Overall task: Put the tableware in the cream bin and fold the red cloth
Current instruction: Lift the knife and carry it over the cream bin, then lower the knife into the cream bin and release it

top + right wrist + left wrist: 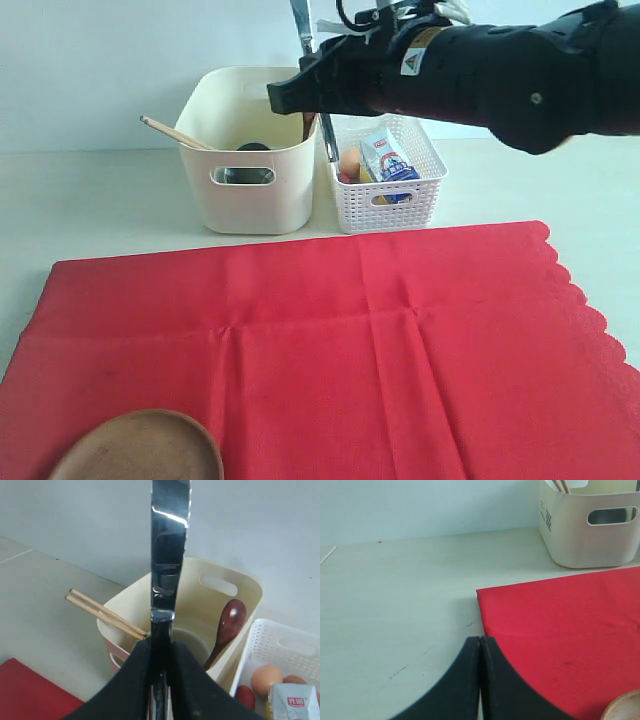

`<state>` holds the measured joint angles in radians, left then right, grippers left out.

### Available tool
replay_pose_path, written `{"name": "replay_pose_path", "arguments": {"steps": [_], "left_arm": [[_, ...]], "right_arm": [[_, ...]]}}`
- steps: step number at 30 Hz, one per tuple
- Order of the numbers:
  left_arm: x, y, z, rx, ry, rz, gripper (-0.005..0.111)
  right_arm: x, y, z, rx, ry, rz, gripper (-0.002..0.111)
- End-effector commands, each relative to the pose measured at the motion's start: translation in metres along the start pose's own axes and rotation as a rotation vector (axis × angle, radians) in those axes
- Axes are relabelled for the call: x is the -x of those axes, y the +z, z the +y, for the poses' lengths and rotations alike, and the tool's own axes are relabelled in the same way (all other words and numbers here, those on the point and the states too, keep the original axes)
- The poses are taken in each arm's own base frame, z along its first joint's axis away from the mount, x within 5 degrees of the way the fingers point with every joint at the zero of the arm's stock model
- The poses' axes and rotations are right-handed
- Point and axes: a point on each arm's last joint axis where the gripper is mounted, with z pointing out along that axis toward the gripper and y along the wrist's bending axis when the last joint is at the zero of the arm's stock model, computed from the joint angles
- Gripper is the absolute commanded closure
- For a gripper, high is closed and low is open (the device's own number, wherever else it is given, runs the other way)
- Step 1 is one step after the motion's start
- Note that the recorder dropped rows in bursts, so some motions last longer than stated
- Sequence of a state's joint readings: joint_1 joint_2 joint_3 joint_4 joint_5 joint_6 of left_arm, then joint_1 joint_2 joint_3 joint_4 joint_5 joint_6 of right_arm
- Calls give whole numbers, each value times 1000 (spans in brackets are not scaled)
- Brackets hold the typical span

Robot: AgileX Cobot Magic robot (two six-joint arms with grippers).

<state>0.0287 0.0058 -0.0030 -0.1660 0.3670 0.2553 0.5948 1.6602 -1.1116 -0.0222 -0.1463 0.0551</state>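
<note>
My right gripper (160,647) pinches the knife (170,555) upright above the bin (250,205), upper centre of the exterior view — chopsticks (172,131) and spoon (227,622) are already inside. My left gripper (480,647) is pressed together, empty. The plate (140,450), lower left, lies on the cloth (420,340), which is not yet folded. The carton (388,160) print — unreadable.

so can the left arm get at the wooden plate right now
Probably yes: the wooden plate lies uncovered on the red cloth near the left gripper, which is shut and empty and must open first.
</note>
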Motion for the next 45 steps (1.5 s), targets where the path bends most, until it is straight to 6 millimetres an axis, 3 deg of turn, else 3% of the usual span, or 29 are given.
{"name": "replay_pose_path", "arguments": {"steps": [1,14,26,36,45], "left_arm": [[0,0,0,-1,5,-11,107],[0,0,0,-1,5,-11,107],[0,0,0,-1,5,-11,107],[0,0,0,-1,5,-11,107],[0,0,0,-1,5,-11,107]], "right_arm": [[6,24,-1,0,-16,-32,108],[10,80,0,8,-46,-64,108],[0,123,2,24,-130,-117,108],[-15,139,-2,12,-310,-159,108],[-29,150,-17,-13,-308,-201,108]]}}
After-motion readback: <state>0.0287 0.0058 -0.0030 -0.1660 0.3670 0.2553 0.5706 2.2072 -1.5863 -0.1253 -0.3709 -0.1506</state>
